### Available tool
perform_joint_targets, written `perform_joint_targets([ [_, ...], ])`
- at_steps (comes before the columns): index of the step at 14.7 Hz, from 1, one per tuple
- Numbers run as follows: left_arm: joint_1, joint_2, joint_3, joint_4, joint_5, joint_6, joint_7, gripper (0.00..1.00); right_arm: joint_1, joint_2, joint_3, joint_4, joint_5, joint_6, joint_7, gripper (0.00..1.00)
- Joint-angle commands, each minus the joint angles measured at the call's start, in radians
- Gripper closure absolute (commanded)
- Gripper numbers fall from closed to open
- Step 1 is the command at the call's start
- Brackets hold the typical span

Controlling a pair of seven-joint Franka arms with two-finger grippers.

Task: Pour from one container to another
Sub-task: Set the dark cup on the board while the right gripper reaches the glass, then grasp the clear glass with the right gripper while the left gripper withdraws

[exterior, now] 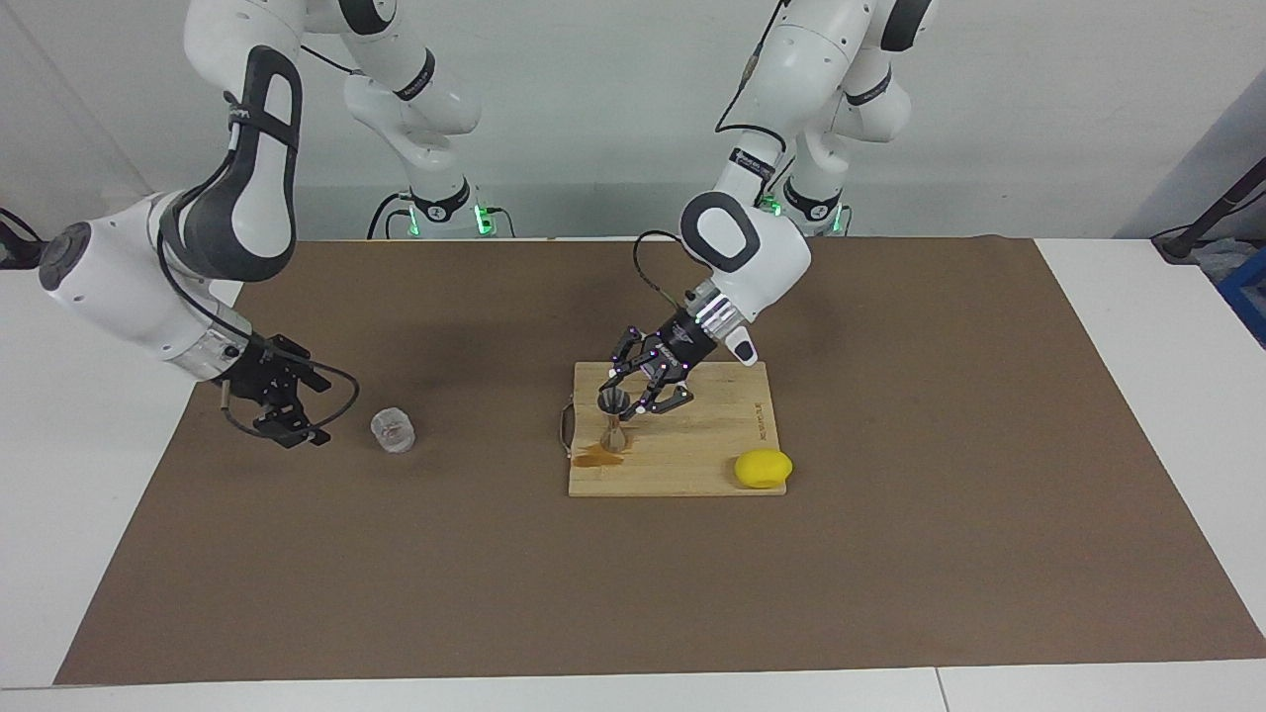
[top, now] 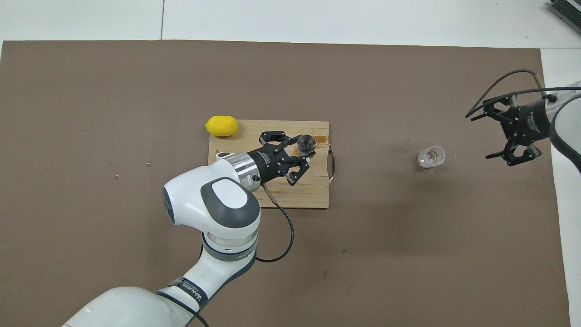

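Note:
The steel jigger stands upright on a wooden cutting board, at the edge toward the right arm's end. It also shows in the overhead view. My left gripper is low over the board, with a finger on each side of the jigger's top cone; I cannot tell if they touch it. The clear faceted glass cup stands upright on the brown mat toward the right arm's end. My right gripper is open and empty just beside the cup, apart from it.
A brown puddle lies on the board beside the jigger. A yellow lemon sits at the board's corner farthest from the robots, toward the left arm's end. The board has a metal handle.

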Motion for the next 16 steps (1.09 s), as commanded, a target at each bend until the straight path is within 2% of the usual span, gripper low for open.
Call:
perform_joint_targets([
  [1, -0.019, 0.017, 0.009, 0.021, -0.017, 0.026, 0.026, 1.0, -0.024, 0.034, 0.01, -0.015, 0.053, 0.031, 0.018, 0.02],
  [2, -0.022, 0.017, 0.009, 0.021, -0.016, 0.026, 0.027, 1.0, -0.041, 0.06, 0.01, -0.015, 0.081, 0.032, 0.016, 0.02],
  [3, -0.022, 0.017, 0.009, 0.021, -0.02, 0.026, 0.027, 0.07, -0.05, 0.079, 0.01, -0.012, 0.115, 0.032, 0.012, 0.02],
  [4, -0.016, 0.017, 0.009, 0.021, -0.025, 0.021, 0.026, 0.0, -0.061, 0.102, 0.01, -0.006, 0.138, 0.032, 0.007, 0.02],
  [9, -0.053, -0.016, 0.004, 0.009, -0.034, 0.027, 0.012, 0.0, -0.057, 0.174, 0.011, 0.003, 0.231, 0.069, -0.017, 0.02],
  [16, -0.039, -0.135, 0.007, -0.059, -0.031, -0.003, 0.003, 0.0, -0.049, 0.157, 0.018, -0.055, 0.241, 0.058, -0.037, 0.02],
])
